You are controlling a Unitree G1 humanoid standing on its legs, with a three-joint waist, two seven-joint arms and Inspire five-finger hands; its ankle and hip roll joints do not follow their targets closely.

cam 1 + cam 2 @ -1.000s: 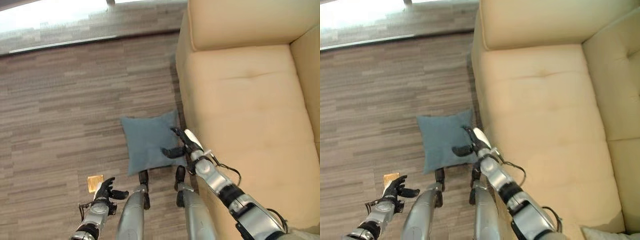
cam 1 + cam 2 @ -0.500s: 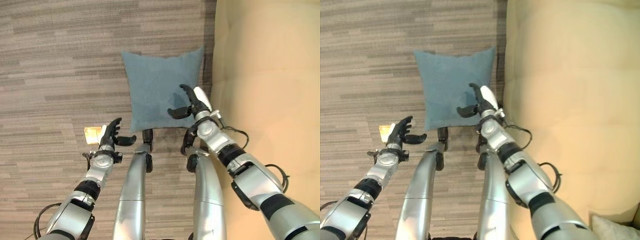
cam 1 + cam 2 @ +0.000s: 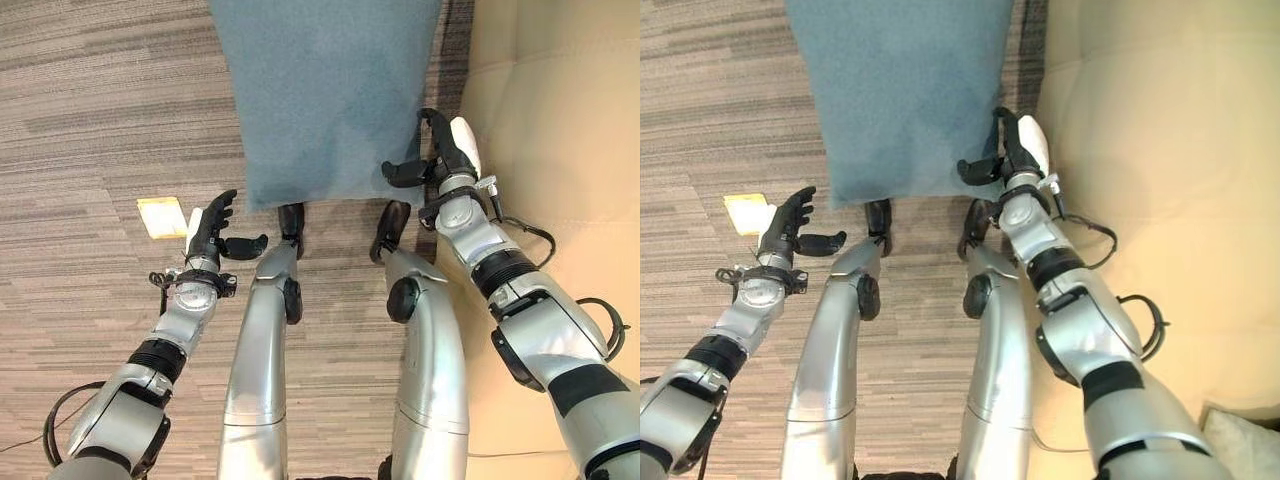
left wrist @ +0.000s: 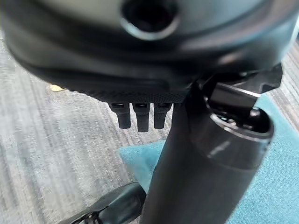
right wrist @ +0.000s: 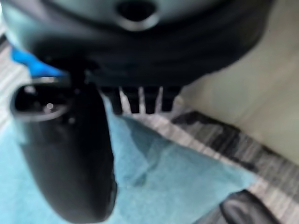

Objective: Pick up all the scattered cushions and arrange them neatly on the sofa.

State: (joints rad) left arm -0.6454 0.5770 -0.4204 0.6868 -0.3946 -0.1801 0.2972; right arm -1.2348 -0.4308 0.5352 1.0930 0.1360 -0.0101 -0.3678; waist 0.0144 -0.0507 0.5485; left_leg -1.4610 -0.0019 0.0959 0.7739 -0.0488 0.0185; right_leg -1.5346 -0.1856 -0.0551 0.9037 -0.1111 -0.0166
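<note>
The blue-grey cushion (image 3: 325, 95) is lying flat on the striped floor (image 3: 90, 110), its right edge just beside the base of the tan sofa (image 3: 560, 120). The right hand (image 3: 440, 155) is hovering over the cushion's near right corner with fingers relaxed and thumb spread, grasping nothing; its wrist view is showing the corner of the fabric just past the fingertips. The left hand (image 3: 212, 232) is hanging apart from the cushion, to the left of its near left corner, likewise released and empty. To do this pick-up well, I judge both hands should be coming in at the two near corners together, the left one closing the larger gap first, then pinching the soft fabric firmly, since a one-sided grip would likely be letting the cushion sag and twist. A small yellow tag (image 3: 161, 216) is resting on the floor near the left hand; no writing on it, or anywhere else, is readable.
</note>
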